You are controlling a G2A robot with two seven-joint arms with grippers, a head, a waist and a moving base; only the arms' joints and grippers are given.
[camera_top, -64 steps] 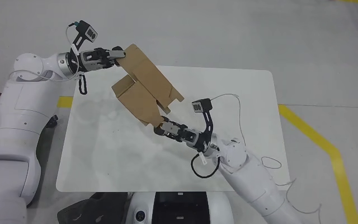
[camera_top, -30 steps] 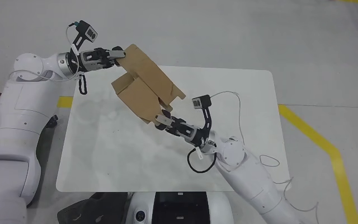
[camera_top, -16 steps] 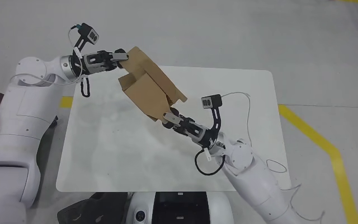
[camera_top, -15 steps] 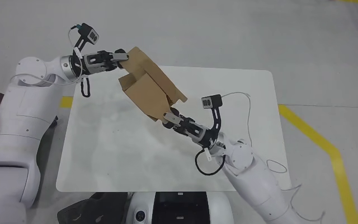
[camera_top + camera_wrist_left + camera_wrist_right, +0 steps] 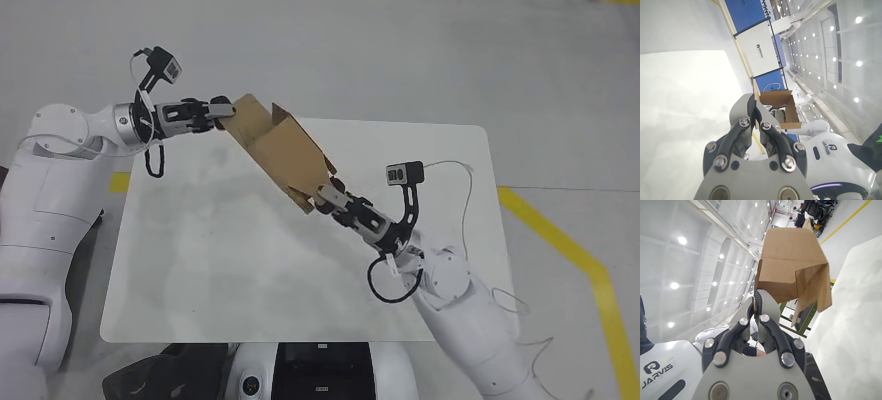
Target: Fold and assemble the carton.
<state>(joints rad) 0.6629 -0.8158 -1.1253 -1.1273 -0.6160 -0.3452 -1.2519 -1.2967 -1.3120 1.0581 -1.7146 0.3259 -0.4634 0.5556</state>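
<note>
Above the surface [image 5: 200, 270], the left hand [image 5: 228, 112] and right hand [image 5: 322, 190] each pinched opposite edges of the carton [image 5: 285, 150], apparently suspending it to square its walls.

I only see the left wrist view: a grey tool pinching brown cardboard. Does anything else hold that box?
Observer: Yes. The right tool is shut on the carton's other end.
Visitor: Is it lying on the table?
Observer: It looks lifted. The top view shows it slanting over the far left part of the white table.
Visitor: Is it finished?
Observer: No. The right wrist view shows a flap hanging unfolded.
</note>
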